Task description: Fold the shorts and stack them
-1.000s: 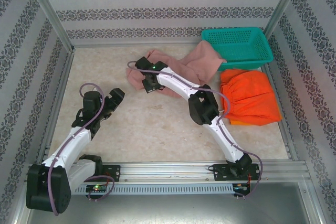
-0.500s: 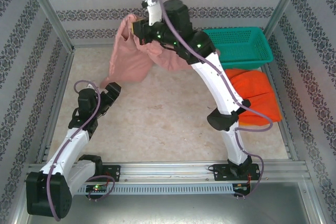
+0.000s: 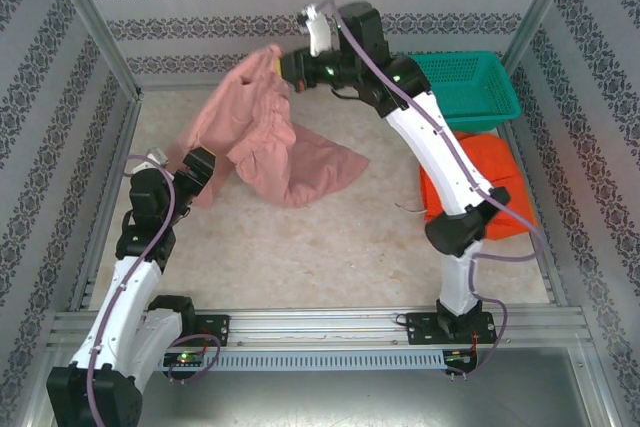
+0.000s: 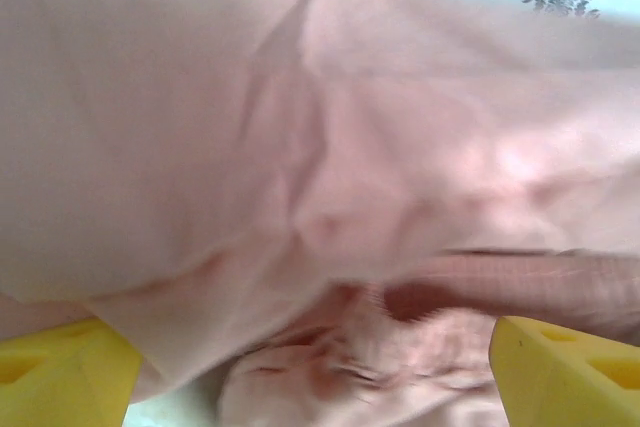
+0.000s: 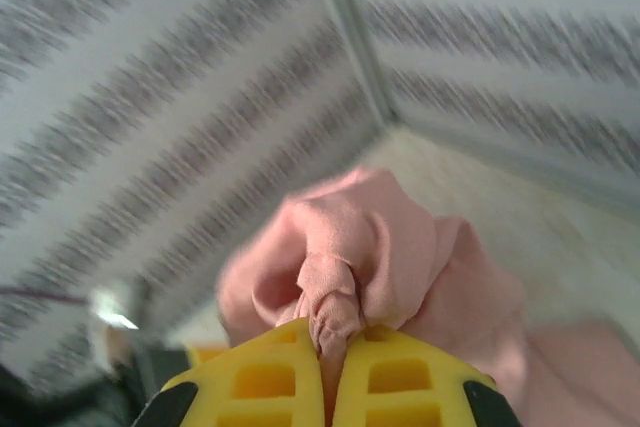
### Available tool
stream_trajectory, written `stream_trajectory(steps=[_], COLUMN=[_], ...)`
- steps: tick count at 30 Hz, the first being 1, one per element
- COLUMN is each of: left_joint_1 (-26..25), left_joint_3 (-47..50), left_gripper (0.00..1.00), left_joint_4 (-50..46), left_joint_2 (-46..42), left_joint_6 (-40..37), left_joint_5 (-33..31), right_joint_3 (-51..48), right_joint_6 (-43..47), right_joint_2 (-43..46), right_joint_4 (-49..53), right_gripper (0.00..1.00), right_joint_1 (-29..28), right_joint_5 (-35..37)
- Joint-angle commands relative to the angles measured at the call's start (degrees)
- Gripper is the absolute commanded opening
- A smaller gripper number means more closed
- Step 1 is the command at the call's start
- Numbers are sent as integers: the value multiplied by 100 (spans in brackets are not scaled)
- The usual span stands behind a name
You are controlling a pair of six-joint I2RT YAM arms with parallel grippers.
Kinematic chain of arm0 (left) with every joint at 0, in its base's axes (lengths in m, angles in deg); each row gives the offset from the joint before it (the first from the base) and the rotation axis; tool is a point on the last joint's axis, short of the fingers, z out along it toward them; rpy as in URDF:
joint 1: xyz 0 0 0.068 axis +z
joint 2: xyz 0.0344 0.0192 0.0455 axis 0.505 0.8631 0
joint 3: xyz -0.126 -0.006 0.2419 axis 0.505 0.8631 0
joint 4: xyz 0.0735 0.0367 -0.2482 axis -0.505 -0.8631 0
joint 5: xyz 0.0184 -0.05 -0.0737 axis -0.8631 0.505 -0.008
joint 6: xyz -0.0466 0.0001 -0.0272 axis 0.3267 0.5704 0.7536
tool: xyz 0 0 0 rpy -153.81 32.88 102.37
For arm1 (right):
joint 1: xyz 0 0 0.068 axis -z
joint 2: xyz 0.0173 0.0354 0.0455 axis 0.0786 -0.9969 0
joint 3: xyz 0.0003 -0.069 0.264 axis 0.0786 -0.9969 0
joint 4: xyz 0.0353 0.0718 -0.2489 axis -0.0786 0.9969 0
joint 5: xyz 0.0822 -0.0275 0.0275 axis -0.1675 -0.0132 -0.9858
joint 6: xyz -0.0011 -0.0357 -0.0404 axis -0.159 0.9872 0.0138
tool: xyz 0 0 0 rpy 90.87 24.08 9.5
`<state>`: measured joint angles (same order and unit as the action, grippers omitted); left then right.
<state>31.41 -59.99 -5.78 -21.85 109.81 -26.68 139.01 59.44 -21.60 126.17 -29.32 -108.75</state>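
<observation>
Looking down from the top external view: pale beige mottled table top [image 3: 300,247], boxed in by wallpapered panels with dark floral bands [image 3: 300,7] and slanted aluminium corner posts [image 3: 95,32]; a ribbed aluminium rail [image 3: 320,322] runs along the near edge and carries both arm bases. Teal plastic mesh basket [image 3: 455,87] sits in the back right corner. Red-orange fabric shorts [image 3: 500,172] lie flat just in front of the basket, partly hidden by the right arm. Right gripper [image 3: 285,65] is raised high at the back, pinching the dusty pink fabric shorts [image 3: 270,137] by one bunched edge; the cloth hangs down and forward, its lower part spread on the table near centre. Left gripper [image 3: 203,167] is raised at the left, at the hanging cloth's lower left edge. Left wrist view: yellow finger pads [image 4: 60,372] stand wide apart in the bottom corners, loose pink cloth [image 4: 300,147] between and beyond them, nothing clamped; a strip of wallpaper shows at the top. Right wrist view, blurred: right gripper [image 5: 330,367] has its yellow pads pressed together on a narrow fold of the pink shorts [image 5: 380,247]; behind, banded wallpaper, a corner post [image 5: 350,37], and beige table at right.
</observation>
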Motion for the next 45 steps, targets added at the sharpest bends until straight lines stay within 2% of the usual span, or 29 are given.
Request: stream_trajectory(steps=[1,4,6,13,17,23,32,37,45], left_joint_1=[239,473,533,551,649,784,780,780,779], left_joint_3=[-185,-138,-81,136,8,-942,-2195,-2730,-3029], left_gripper=[88,85,84,84,85,81,62,60,61], left_joint_4=[-567,-703,-740,-1380,-1297,-887,-766,-926,-483], left_joint_2=[126,297,335,377,750,2164,4244,5063,5844], left_joint_6=[-209,-159,-130,116,151,-127,-539,-829,-854], left_joint_5=[122,303,356,96,82,553,1025,1004,1266], right_joint_3=[-1887,-3573,-4286,-5491,-5656,-5665,-5630,-5620,-5621], right_joint_6=[630,540,565,776,859,1031,1099,1085,1058], right_joint_2=[852,1509,1714,1837,1848,1839,1865,1805,1726], right_joint_4=[-334,-964,-1034,-1022,-1100,-1057,-1065,-1065,-1082], right_gripper=[0,0,0,0,0,0,0,0,0], right_joint_1=[338,765,941,1006,1000,998,1000,996,999], right_joint_5=[551,443,454,614,634,632,595,528,492])
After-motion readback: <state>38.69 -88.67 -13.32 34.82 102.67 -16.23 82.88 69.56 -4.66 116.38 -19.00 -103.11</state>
